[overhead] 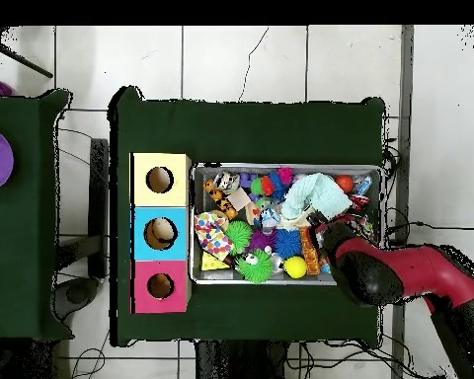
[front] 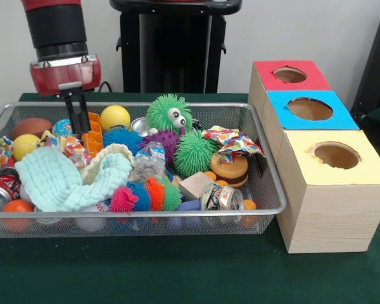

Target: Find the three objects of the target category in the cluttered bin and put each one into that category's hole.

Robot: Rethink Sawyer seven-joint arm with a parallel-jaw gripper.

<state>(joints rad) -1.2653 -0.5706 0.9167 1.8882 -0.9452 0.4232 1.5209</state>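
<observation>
Front view: three holed boxes point(front: 316, 145), one bin point(front: 266, 190).

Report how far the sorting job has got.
Possibly one deposit: in the overhead view something pale sits in the blue box's hole; the red box's hole and yellow box's hole look empty. In hand: nothing visibly gripped; the claw reaches into the wire bin beside the orange block. Left: the bin is full of spiky balls, cans and cloth, so most searching remains.
</observation>
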